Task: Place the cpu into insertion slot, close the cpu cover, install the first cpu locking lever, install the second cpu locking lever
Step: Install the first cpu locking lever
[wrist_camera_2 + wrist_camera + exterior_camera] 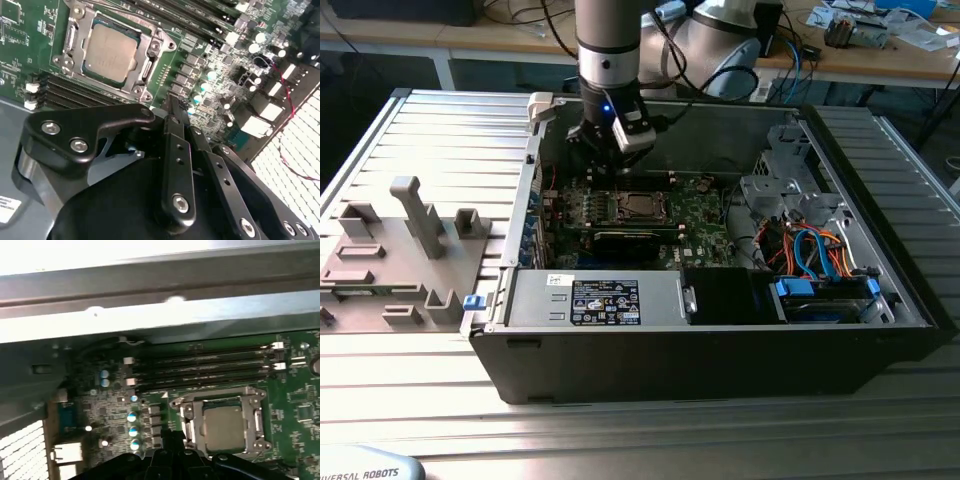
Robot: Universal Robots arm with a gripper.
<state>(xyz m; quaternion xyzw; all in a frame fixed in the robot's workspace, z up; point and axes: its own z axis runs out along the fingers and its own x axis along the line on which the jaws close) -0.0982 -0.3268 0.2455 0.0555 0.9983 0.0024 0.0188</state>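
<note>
We see the cpu (111, 51), a thin square silvery-grey plate, already lying in the insertion slot (67, 36), a dark socket with a silvery metal frame closed around it, at the upper left of the second wrist view. We judge placing and covering done; the levers' state is unclear. The black end effector (172, 107) hovers near, fingers pressed together, holding nothing.

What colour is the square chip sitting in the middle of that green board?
Silvery-grey; the cpu shows best in the second wrist view.
</note>
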